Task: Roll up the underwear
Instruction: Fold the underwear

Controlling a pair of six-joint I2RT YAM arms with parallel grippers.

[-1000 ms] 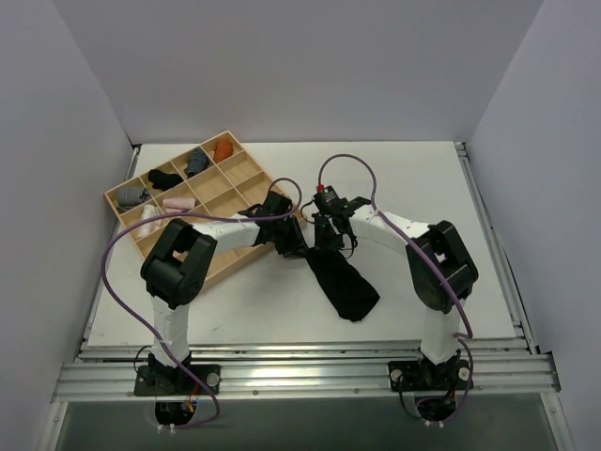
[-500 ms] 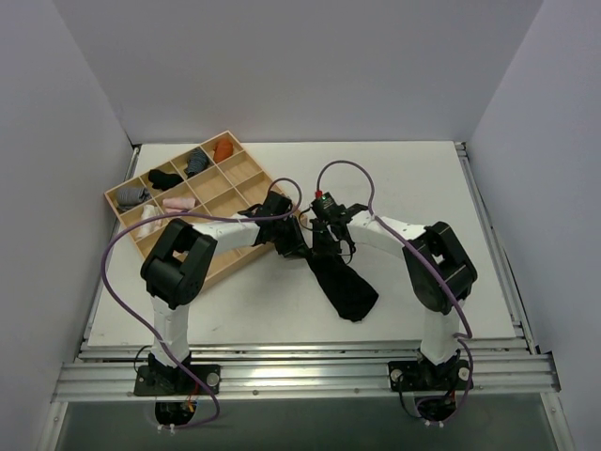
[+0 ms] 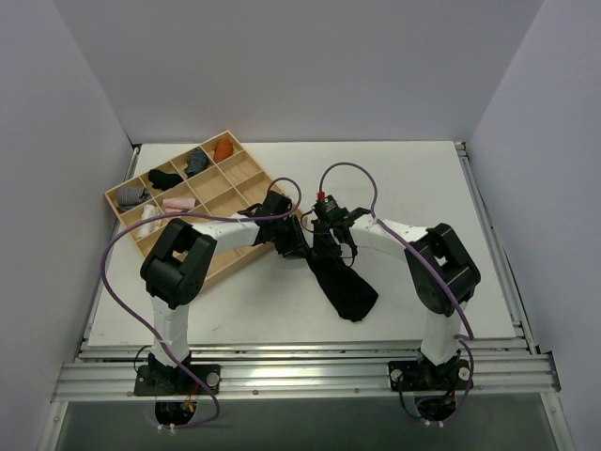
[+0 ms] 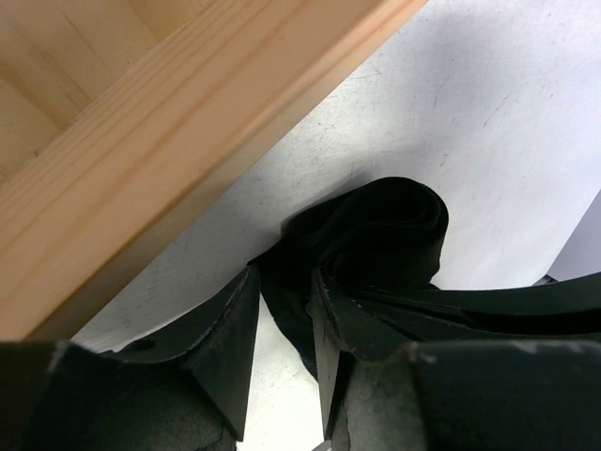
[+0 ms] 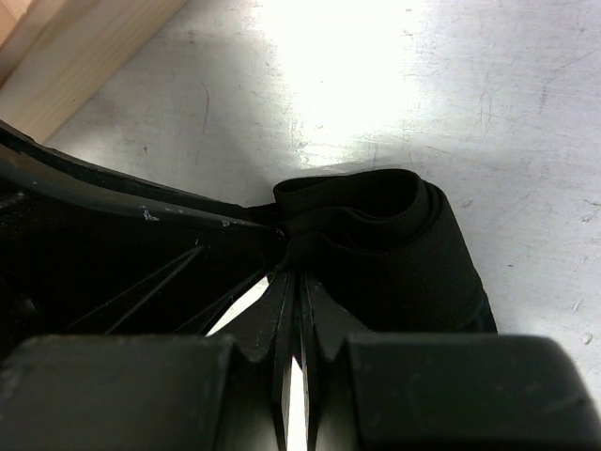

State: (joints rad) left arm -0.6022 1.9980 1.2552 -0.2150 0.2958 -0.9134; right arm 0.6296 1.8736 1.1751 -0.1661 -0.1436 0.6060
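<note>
L fingers (image 4: 225, 348) ajar, R fingers (image 5: 324, 319) tight, both low at underwear (image 3: 344, 284).

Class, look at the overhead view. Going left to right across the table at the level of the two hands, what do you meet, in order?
wooden tray → left hand → right hand → right arm's elbow

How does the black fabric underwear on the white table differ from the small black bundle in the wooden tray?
The black fabric underwear lies stretched on the white table, rolled only at its far end; the small black bundle is a compact wad. The underwear is far larger; the bundle fits one compartment of the wooden tray. Both are plain black cloth.
</note>
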